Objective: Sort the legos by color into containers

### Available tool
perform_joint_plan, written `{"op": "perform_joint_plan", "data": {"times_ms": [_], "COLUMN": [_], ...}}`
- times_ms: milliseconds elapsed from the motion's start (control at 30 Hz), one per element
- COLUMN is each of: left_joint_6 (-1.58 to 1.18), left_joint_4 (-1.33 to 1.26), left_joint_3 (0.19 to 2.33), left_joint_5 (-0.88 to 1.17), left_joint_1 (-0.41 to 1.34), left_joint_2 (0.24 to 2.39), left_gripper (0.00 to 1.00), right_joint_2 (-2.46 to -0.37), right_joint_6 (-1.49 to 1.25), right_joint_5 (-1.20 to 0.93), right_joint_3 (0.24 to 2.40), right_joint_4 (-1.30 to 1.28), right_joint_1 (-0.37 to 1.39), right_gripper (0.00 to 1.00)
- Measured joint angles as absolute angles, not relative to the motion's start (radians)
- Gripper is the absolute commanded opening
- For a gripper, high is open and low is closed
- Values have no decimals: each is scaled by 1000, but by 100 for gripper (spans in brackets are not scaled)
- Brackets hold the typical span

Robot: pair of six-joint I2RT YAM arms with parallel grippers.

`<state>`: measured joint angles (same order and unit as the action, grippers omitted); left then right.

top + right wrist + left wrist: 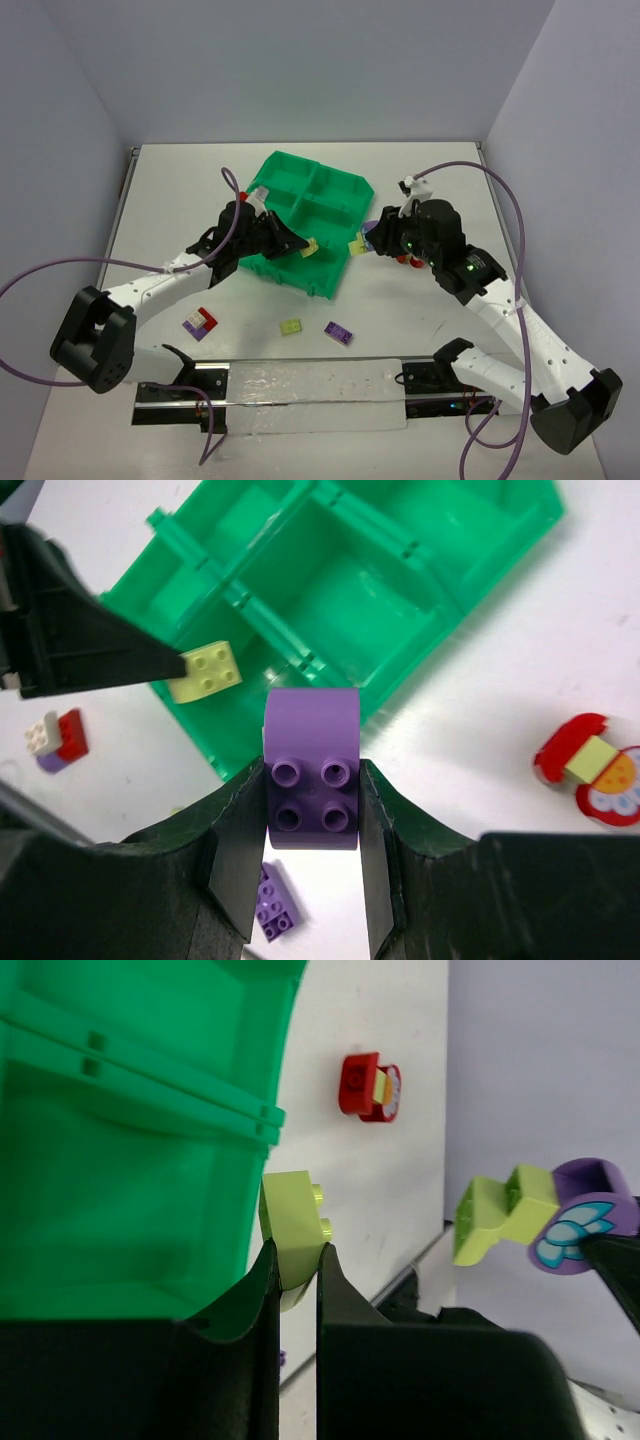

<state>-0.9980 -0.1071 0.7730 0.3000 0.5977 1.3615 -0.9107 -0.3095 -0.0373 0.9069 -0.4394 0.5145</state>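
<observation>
The green tray (312,190) of square containers lies rotated at mid-table. My left gripper (303,248) is shut on a yellow lego (311,247) over the tray's near right edge. The left wrist view has that lego (295,1222) pinched between the fingertips beside the tray wall (130,1160). My right gripper (368,238) hangs just right of the tray, shut on a purple lego (311,780) with a yellow-green piece (495,1215) stuck to it. The right gripper (312,780) holds it above the table, near the tray (340,590).
Loose on the table near the arms' bases lie a red, white and purple cluster (200,322), a yellow brick (291,326) and a purple brick (338,333). A red and yellow flower piece (592,770) lies right of the tray, under the right arm.
</observation>
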Motion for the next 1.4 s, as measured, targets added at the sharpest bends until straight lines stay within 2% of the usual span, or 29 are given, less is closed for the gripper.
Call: {"op": "perform_joint_plan", "data": {"times_ms": [33, 67, 133, 167, 233, 300, 633, 933, 1200, 1400], "left_joint_6": [-985, -975, -962, -957, -954, -953, -908, -960, -1049, -1086], "left_joint_4": [-88, -74, -52, -44, -36, -37, -46, -278, -471, -532], "left_joint_3": [775, 778, 782, 784, 785, 786, 826, 800, 761, 760], "left_joint_5": [283, 268, 245, 239, 239, 244, 328, 541, 646, 664], "left_joint_1": [598, 597, 597, 596, 596, 596, 596, 606, 630, 650], "left_joint_2": [1352, 1346, 1343, 1345, 1354, 1368, 1377, 1364, 1420, 1458], "left_gripper": [8, 21, 52, 71, 85, 90, 87, 85, 73, 67], "right_joint_2": [-905, -901, -901, -903, -911, -916, -922, -951, -976, -981], "right_joint_6": [-312, -314, -318, -319, -323, -326, -358, -397, -426, -443], "right_joint_5": [-18, -6, 9, 13, 14, 13, -24, -87, -130, -163], "right_joint_3": [907, 907, 907, 907, 907, 907, 891, 888, 888, 888], "right_joint_4": [-441, -442, -443, -443, -443, -443, -427, -397, -360, -345], "right_joint_1": [513, 512, 512, 512, 511, 511, 511, 511, 511, 511], "right_gripper": [0, 0, 0, 0, 0, 0, 0, 0, 0, 0]}}
